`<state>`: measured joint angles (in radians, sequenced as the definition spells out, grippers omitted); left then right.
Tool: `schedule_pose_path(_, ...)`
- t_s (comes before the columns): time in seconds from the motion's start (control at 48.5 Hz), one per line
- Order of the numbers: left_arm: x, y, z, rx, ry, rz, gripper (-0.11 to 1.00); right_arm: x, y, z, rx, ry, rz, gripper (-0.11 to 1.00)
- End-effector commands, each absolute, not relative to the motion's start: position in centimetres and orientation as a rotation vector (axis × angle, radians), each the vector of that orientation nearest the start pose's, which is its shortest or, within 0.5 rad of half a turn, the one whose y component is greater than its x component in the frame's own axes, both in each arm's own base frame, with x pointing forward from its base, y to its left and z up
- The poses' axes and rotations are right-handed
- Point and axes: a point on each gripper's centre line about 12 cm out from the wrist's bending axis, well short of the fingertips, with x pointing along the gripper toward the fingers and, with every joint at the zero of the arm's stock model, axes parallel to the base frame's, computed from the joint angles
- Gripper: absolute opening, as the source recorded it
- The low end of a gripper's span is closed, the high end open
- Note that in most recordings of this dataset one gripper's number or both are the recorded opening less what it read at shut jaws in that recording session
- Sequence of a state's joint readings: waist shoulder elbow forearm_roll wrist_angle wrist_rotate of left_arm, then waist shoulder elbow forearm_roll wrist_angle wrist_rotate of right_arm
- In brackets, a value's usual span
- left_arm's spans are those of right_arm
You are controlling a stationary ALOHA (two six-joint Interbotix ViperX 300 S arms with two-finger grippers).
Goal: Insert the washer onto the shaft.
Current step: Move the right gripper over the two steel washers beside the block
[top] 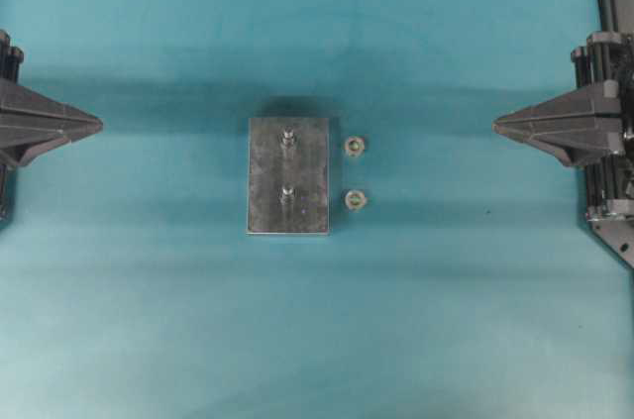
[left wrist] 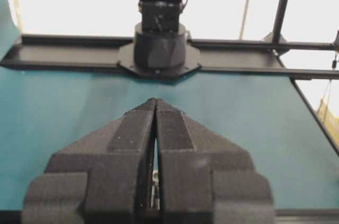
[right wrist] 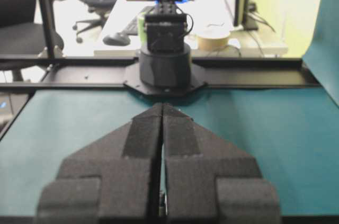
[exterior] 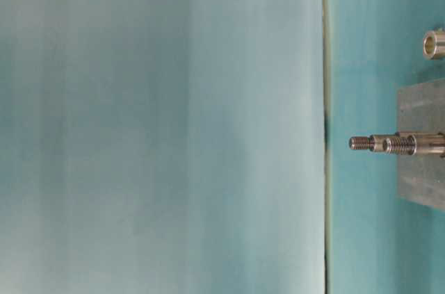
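- Pressed together, nothing between them: left gripper (left wrist: 155, 102), fingers meeting along one seam in its wrist view.
- Same for right gripper (right wrist: 162, 106): fingers (right wrist: 183, 139) tight against each other, empty.
- Parked at opposite edges of the mat (top: 149, 320) in the overhead view, tips pointing inward, both well apart from the parts.
- Farther in, at mid-table: block (top: 267, 206), a grey metal slab lying flat, with two threaded shafts standing upright from it, far shaft (top: 287, 138) and near shaft (top: 286, 193).
- Just beside the block, on the right arm's side: two washers lying flat on the mat, far washer (top: 356, 146) and near washer (top: 356, 200), each roughly level with a shaft, apart from the block and from each other.
- Seen from table level: one washer (exterior: 434, 44) showing as a thick ring with a clear bore, more bushing than thin disc.
- Judged stage: nothing begun; no washer lifted, both shafts bare.
- Probably best done with the right arm, being on the washers' side.
- To do it well: spread the fingers first, come straight down over one washer, pinch across its outer wall and keep the bore uncovered.
- Lift clear of the thread tip, hold the ring level, centre the bore on the matching shaft, lower slowly.
- Likely risk: a tilted ring catching on the threads, or the neighbouring washer nudged while closing.
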<state>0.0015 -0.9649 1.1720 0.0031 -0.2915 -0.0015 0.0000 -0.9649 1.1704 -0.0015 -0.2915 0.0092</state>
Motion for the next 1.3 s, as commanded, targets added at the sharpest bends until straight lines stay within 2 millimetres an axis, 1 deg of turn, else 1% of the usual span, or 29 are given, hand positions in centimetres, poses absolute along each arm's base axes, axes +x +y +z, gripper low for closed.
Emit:
schedule_pose_path(0.0,20.3,0.0,29.9,-0.037,-0.074,-0.001,0.0,20.1,-0.4,29.7,0.024,-0.083,-0.018,0.01)
schedule_pose_path(0.144,21.4,0.0,29.7,-0.092,0.006,0.001,0.0,20.8,-1.4,28.3,0.164,0.056,-0.079,0.01)
schedule_pose_path(0.227,22.1,0.0,29.3,-0.083,0.077,0.004,0.0,21.2,-1.8,28.0,0.179,0.129,-0.102,0.01)
schedule_pose_path(0.33,23.1,0.1,28.0,-0.059,0.201,0.01,0.0,22.1,-2.4,27.9,0.177,0.216,-0.128,0.01)
schedule_pose_path(0.412,23.8,0.1,27.3,-0.044,0.271,0.012,0.0,23.2,-3.1,26.9,0.171,0.331,-0.151,0.01)
schedule_pose_path(0.536,24.6,0.5,27.1,-0.044,0.34,0.028,0.0,25.1,-3.7,25.6,0.175,0.476,-0.169,0.01)
schedule_pose_path(0.701,25.6,1.0,26.1,-0.02,0.42,0.042,0.0,28.0,-4.5,24.6,0.112,0.587,-0.168,0.01)
schedule_pose_path(0.783,26.1,1.1,25.5,-0.001,0.446,0.041,0.0,29.4,-4.7,23.4,0.094,0.639,-0.164,0.01)
schedule_pose_path(0.886,26.5,1.3,25.2,0.016,0.462,0.044,0.0,31.0,-5.0,22.1,0.105,0.686,-0.168,0.01)
schedule_pose_path(0.968,27.0,1.4,25.1,0.021,0.473,0.045,0.0,31.9,-5.2,21.0,0.105,0.723,-0.169,0.01)
schedule_pose_path(1.072,27.3,1.7,24.3,0.017,0.495,0.054,0.0,32.8,-5.4,19.0,0.095,0.775,-0.165,0.01)
schedule_pose_path(1.133,27.6,1.9,24.0,0.015,0.489,0.061,0.0,33.2,-5.5,17.9,0.089,0.791,-0.162,0.04)
schedule_pose_path(1.195,27.9,2.0,23.9,0.015,0.479,0.064,0.0,33.7,-5.5,17.2,0.077,0.801,-0.156,0.12)
schedule_pose_path(1.236,28.0,2.0,23.8,0.017,0.481,0.063,0.0,34.0,-5.6,16.7,0.073,0.815,-0.153,0.2)
schedule_pose_path(1.278,28.1,2.0,23.7,0.017,0.49,0.063,0.0,34.3,-5.7,16.4,0.07,0.826,-0.153,0.32)
